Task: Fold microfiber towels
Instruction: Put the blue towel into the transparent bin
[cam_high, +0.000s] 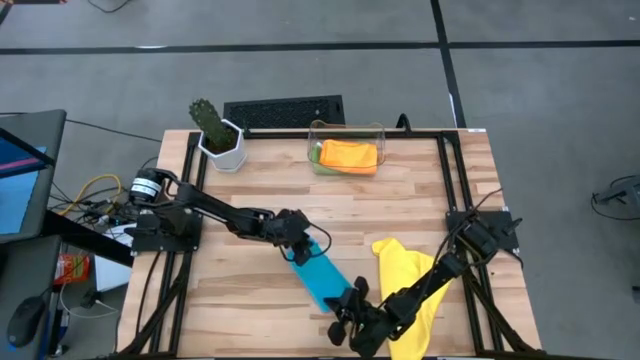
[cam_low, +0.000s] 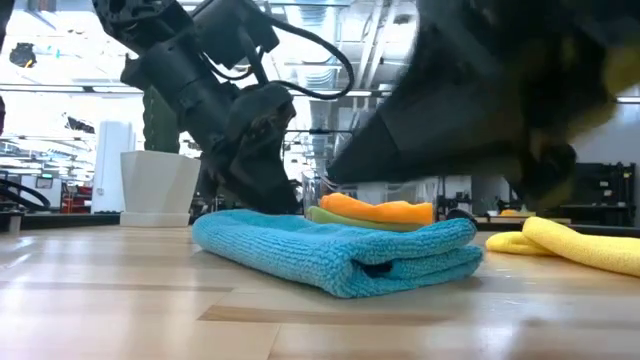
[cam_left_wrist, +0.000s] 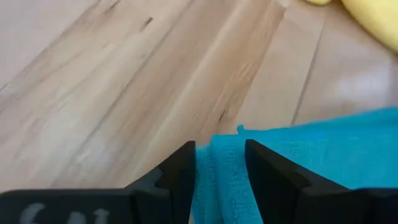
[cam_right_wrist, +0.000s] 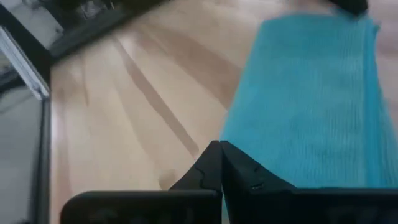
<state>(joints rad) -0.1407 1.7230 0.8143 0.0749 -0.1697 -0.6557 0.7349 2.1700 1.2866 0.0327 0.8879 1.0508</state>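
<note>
blue towel (cam_high: 322, 277) lies mid-desk, long axis from 10 to 4 o'clock; my left tool (cam_high: 303, 250) is closing on its 10 o'clock end, my right tool (cam_high: 350, 303), shut and empty, hovers above the 4 o'clock end.

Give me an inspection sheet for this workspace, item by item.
Surface: wooden table, dark frame rails along both sides.
Job's things: blue towel folded into a strip; yellow towel crumpled; orange towel on a green one in the clear bin.
Clutter: potted plant.
Grippers: left claw still closing on the blue towel's corner; right claw shut at its other end.
Cables: yellow cables left of the table.
Surroundings: grey floor, a screen's edge at left.
</note>
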